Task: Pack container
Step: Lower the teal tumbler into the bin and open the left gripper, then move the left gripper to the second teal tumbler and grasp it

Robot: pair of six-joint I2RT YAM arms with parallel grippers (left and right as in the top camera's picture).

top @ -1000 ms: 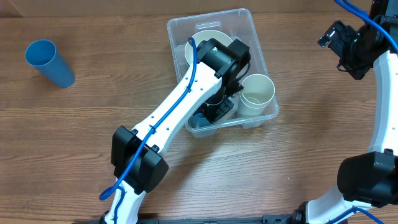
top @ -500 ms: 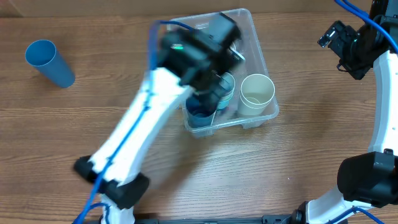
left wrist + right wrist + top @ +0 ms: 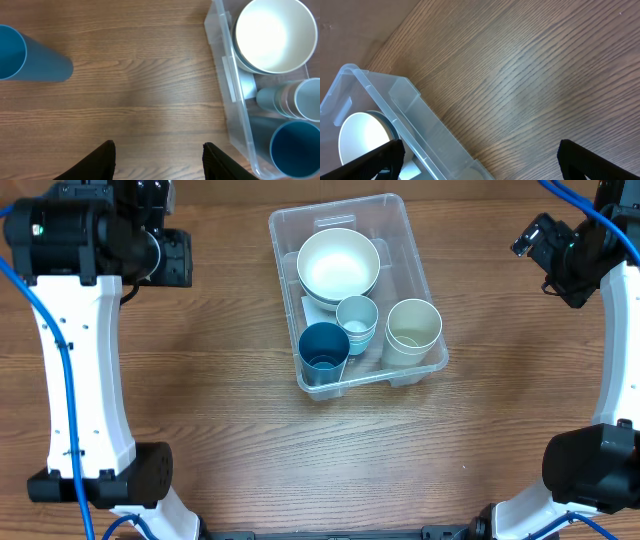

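The container (image 3: 400, 268) sits on the wooden table (image 3: 250, 450), in the upper middle of the overhead frame. Inside it, a white bowl (image 3: 338, 263) fills the upper end. Below the bowl stand a light blue cup (image 3: 357, 315), a dark blue cup (image 3: 324, 348) and a cream cup (image 3: 413, 325). The left gripper (image 3: 160, 162) hovers over bare wood at the upper left, fingers apart and empty, with a blue cup (image 3: 30, 60) at the left edge of its wrist view. The right gripper (image 3: 480, 162) hangs at the upper right, fingers spread wide, holding nothing.
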